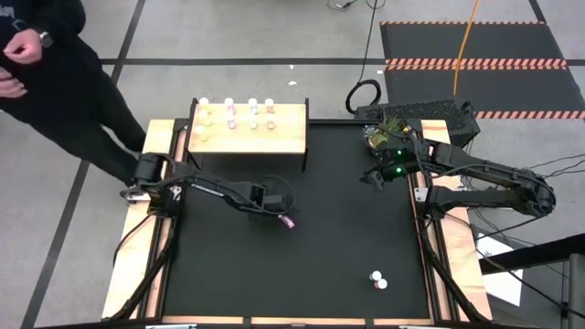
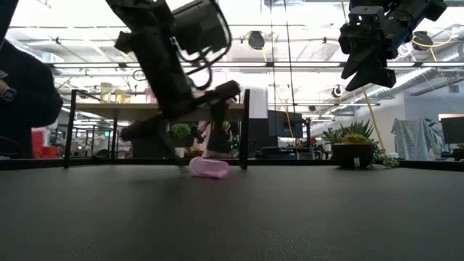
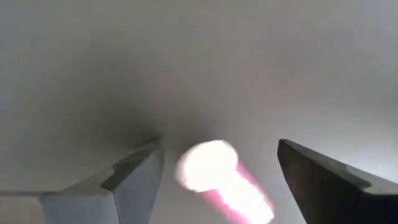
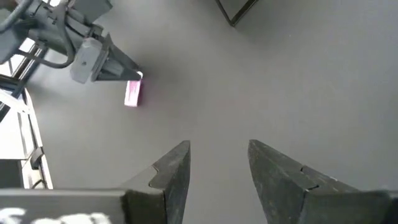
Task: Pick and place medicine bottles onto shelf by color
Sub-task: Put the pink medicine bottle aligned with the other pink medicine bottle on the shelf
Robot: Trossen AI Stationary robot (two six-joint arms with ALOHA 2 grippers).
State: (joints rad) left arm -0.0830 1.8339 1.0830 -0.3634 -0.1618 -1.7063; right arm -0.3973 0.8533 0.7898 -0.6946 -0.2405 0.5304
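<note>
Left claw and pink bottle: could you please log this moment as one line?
left claw: open, over pink bottle | bottle: lying on mat | right claw: raised, empty

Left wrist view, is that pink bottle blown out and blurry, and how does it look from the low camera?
Left wrist view: the pink bottle glares white at its cap, soft-edged between blurred fingers. Low view: bright ceiling lights leave the arms silhouetted; the bottle lying on the mat stays readable.

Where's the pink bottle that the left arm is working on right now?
The pink bottle lies on its side on the black mat near the table's middle, between the open fingers of the left gripper, in front of the shelf.
</note>
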